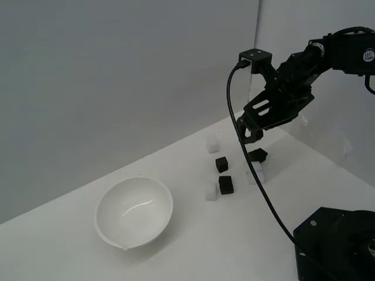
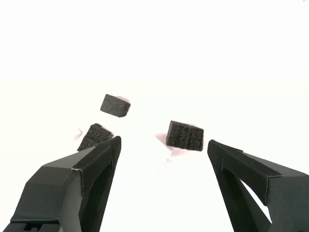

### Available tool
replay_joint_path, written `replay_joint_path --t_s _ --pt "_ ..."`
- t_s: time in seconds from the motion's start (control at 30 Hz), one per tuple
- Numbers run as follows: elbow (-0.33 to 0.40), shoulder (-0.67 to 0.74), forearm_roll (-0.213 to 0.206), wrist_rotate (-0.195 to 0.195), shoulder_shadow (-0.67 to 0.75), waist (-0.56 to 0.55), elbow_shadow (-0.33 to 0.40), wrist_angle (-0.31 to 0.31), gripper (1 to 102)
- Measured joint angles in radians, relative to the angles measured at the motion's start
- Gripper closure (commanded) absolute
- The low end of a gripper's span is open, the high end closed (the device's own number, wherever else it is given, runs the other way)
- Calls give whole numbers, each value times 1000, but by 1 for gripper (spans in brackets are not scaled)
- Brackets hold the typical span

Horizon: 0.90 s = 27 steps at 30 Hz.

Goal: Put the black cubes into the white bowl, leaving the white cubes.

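Three black cubes lie on the white table: one [image 1: 221,164] in the middle, one [image 1: 225,185] nearer the bowl, one [image 1: 258,156] under the arm. The white bowl [image 1: 133,211] stands empty toward the exterior view's left. White cubes lie at the back [image 1: 211,143], beside a black cube [image 1: 211,191], and just in front of the black cube under the arm [image 1: 256,173]. My gripper [image 1: 251,133] hovers open and empty above that cube. In the wrist view the open gripper [image 2: 164,154] faces all three black cubes [image 2: 185,135], [image 2: 116,105], [image 2: 94,137]; the white cubes are washed out there.
The arm's black base [image 1: 337,243] stands at the exterior view's lower right. A black cable [image 1: 258,175] hangs from the wrist camera across the cubes. A grey wall rises behind the table's far edge.
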Motion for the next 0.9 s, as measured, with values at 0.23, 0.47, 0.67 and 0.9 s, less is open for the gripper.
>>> replay_joint_path --t_s 0.23,0.47,0.67,0.9 --pt "-2 -94 0 12 -95 40 0 -38 3" --pt "0 -150 0 34 -153 78 0 -63 3" --pt "-2 -186 0 48 -189 91 0 -87 3" --pt "-2 -236 -28 66 -239 91 0 -92 3"
